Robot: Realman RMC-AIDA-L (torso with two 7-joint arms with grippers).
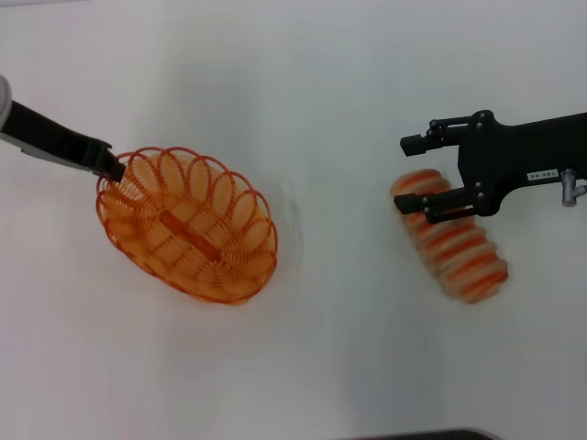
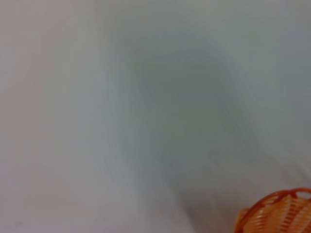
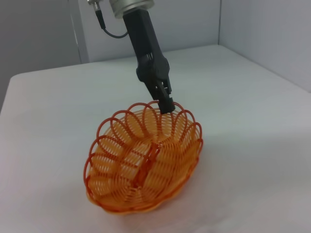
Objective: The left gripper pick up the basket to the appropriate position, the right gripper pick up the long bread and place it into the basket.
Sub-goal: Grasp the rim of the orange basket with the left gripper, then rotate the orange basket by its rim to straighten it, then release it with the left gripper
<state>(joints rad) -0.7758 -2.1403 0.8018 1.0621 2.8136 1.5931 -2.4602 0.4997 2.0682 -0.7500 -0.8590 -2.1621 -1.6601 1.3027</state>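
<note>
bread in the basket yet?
No. The long bread lies on the table under the open right gripper, apart from the empty basket.

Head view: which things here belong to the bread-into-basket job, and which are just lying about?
Job:
- left hand, gripping the basket's rim
- basket, tilted
- right hand, open over the bread
- long bread, on the table

Lying about:
- nothing else on the white table
</note>
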